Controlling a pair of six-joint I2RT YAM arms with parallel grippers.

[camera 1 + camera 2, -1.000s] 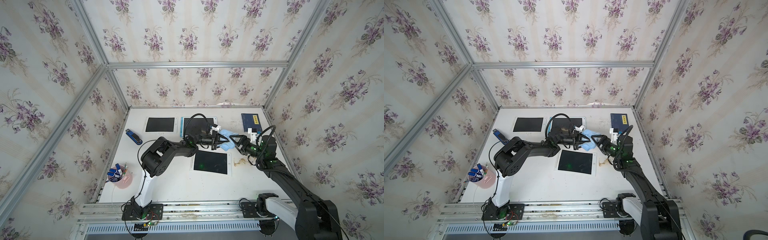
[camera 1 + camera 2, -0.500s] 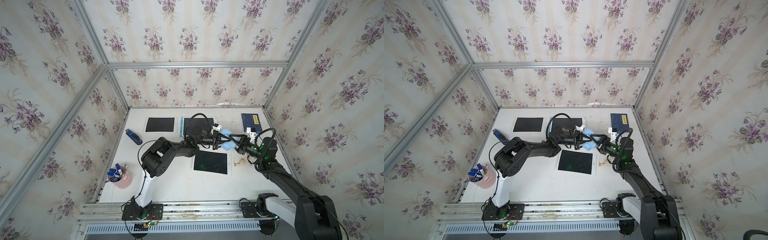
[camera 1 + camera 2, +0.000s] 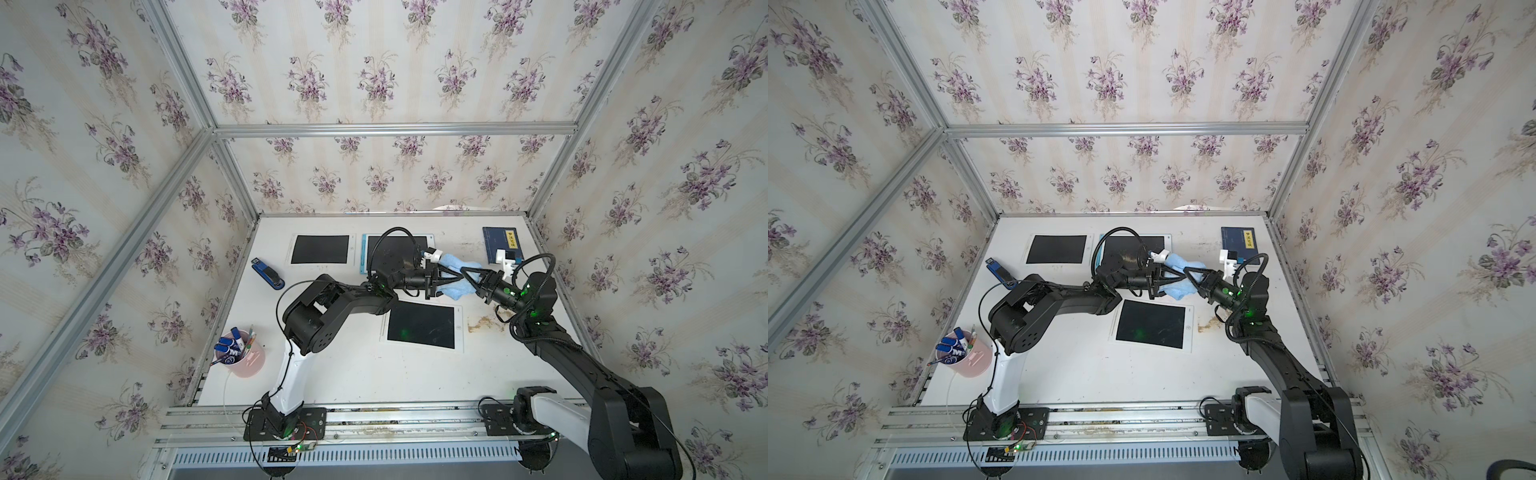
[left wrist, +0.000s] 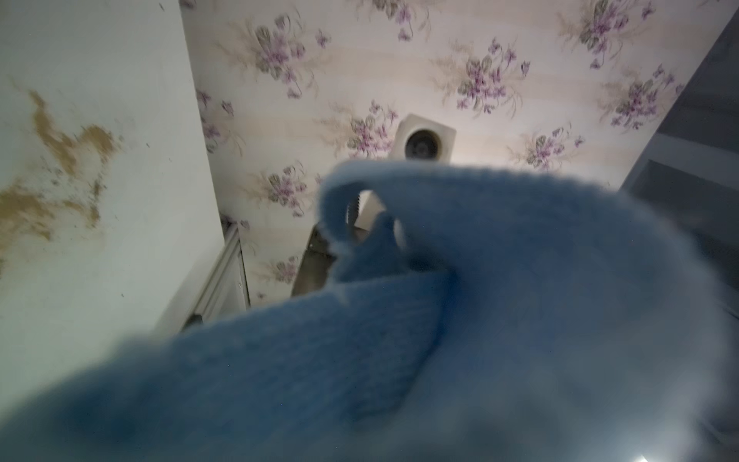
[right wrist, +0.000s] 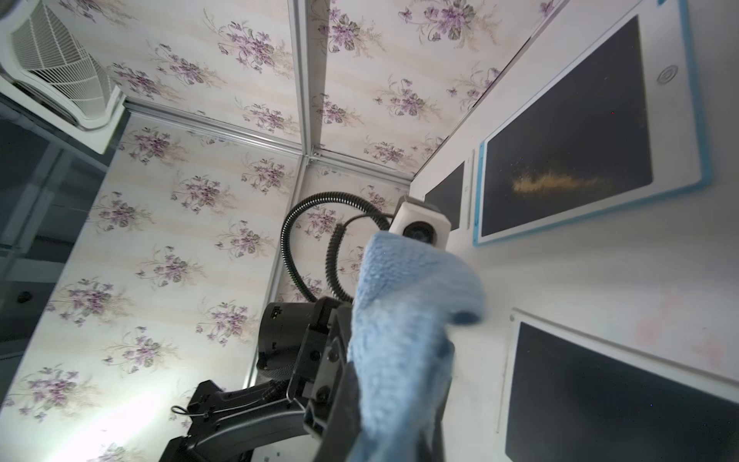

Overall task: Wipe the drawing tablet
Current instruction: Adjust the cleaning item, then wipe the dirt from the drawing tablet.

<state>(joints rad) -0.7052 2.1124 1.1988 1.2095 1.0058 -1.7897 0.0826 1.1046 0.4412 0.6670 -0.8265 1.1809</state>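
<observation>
We see the right tool (image 3: 465,272) pinched shut on the blue cloth (image 3: 455,265) | left tool (image 3: 439,283) at the cloth, we cannot tell its gap | blue-edged drawing tablet (image 3: 397,243) flat on the desk (image 3: 353,374), frame middle, just left of the cloth

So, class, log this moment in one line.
stage: handover; blue cloth: between grippers; right gripper: shut on cloth; left gripper: unclear; blue-edged tablet: smeared

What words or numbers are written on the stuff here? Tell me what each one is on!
On the dark blue book, a yellow label: characters too small to read.
On the blue markers in the pink cup: white print, too blurred to read.
On the blue-edged tablet: only a round button sign, no words.
On the blue cloth: nothing written.
No text here can be read.
</observation>
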